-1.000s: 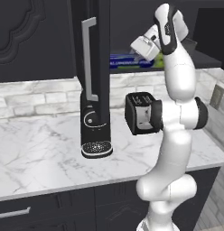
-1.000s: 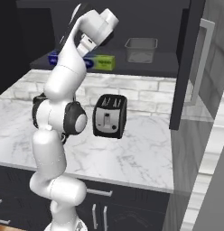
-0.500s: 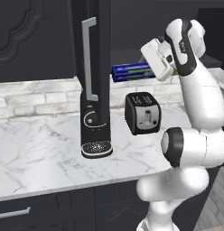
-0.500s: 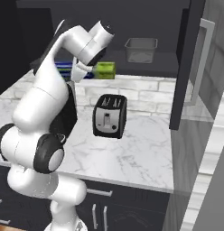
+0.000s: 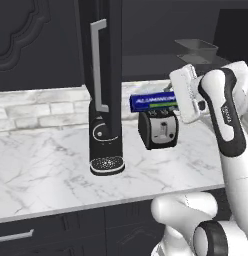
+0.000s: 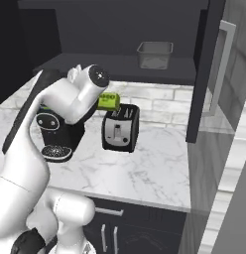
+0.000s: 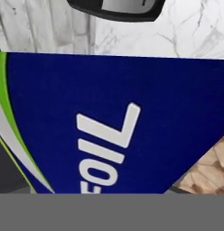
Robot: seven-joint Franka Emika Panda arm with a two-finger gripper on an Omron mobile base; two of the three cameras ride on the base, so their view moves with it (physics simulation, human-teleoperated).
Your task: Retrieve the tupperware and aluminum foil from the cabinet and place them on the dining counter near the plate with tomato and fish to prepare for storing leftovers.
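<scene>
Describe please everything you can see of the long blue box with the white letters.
The long slim blue foil box looks like printed cardboard, with white lettering along its side and a green-yellow patch at one end. It lies roughly level in the air, above the black toaster on the marble worktop and apart from it. The white robot hand holds it around the middle; the jaws themselves are hidden. In the hand view its blue face sits very close, reading "FOIL" with a green and white swoosh.

Blue aluminum foil box (image 7: 132, 122): white lettering "FOIL"; rest unreadable.
</scene>
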